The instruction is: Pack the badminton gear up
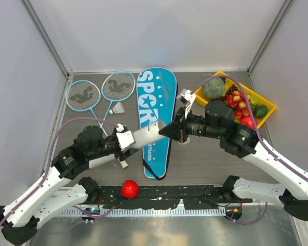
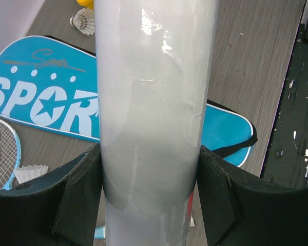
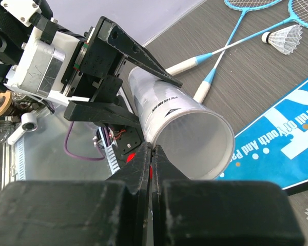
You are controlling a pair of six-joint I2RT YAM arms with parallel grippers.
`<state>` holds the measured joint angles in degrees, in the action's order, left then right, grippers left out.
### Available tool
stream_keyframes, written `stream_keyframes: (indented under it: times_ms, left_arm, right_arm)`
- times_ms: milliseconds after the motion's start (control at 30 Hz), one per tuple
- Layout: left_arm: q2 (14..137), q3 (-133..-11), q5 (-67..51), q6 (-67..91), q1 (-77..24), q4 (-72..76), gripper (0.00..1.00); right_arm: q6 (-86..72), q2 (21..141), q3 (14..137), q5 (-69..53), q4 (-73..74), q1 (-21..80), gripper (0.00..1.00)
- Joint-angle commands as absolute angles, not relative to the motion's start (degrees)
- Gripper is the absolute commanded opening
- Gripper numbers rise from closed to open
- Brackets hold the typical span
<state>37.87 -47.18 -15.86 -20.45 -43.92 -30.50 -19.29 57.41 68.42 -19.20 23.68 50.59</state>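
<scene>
Left gripper (image 2: 151, 189) is clamped around the white tube (image 2: 151, 92), which is held over the blue cover's (image 1: 155, 97) edge; the right gripper (image 3: 151, 154) is pressed closed at the tube's open mouth.

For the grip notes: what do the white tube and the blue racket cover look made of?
White tube: likely cardboard under a glossy film; sharp glare streaks, thin wall at the open mouth. Blue cover: probably synthetic fabric or vinyl, fairly matte, with printed lettering and black edge binding.
</scene>
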Motion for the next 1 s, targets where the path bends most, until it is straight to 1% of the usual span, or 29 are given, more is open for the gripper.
stream_keyframes:
  times_ms: [0, 300, 900, 967]
  left_arm:
    - [37.5, -47.5, -11.2, -22.1, -43.3, -33.0, 0.39]
    - [38.3, -47.6, -9.8, -22.4, -43.3, -34.3, 0.37]
    - [37.6, -46.7, -8.8, -23.2, -43.4, -33.6, 0.34]
    - [37.6, -46.7, -9.0, -23.2, -43.4, -33.5, 0.34]
  right_arm:
    - [-18.1, 53.1, 70.3, -20.9, 23.6, 49.2, 0.05]
    - [-18.2, 51.0, 71.0, -21.4, 25.5, 46.9, 0.05]
    - [-18.5, 47.3, 70.8, -17.1, 25.9, 44.2, 0.05]
    - [-18.6, 46.9, 70.1, -14.9, 25.8, 44.2, 0.05]
